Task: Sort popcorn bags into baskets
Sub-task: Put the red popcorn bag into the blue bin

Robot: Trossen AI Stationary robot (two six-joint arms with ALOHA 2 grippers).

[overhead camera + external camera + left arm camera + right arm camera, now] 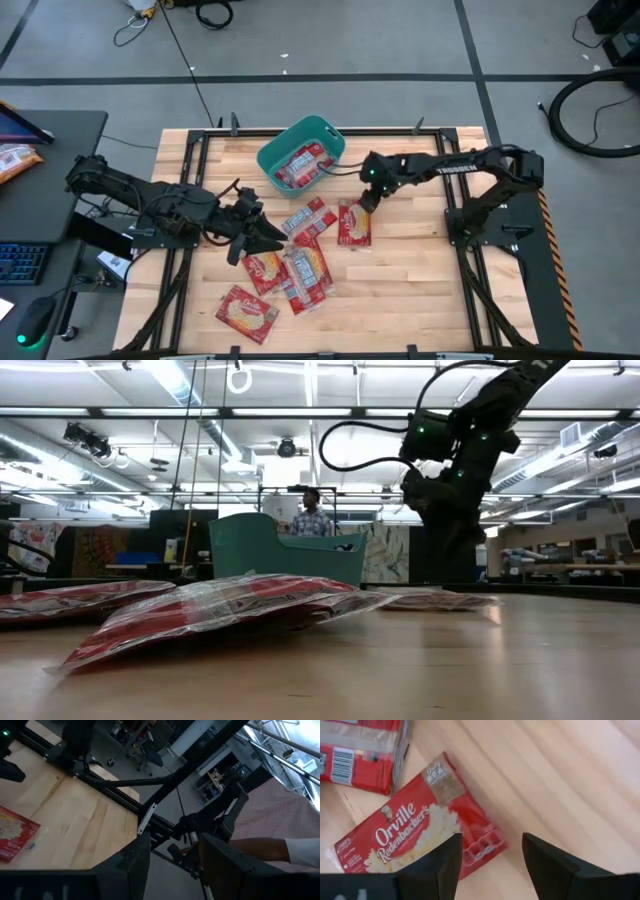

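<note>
Wooden boards make up the light table top (410, 270), with grey floor around it. Right now the robot is reaching for another packet. The right gripper (490, 857) hangs just above a flat red popcorn bag with a cream picture (415, 837), fingers apart, holding nothing. I think it must drop lower, pinch the bag's edge, then lift. Farther off sits the teal plastic basket with rounded corners (325, 132), some bags already inside. The left gripper (262, 236) waits over the other loose bags (290, 272), fingers apart and empty.
</note>
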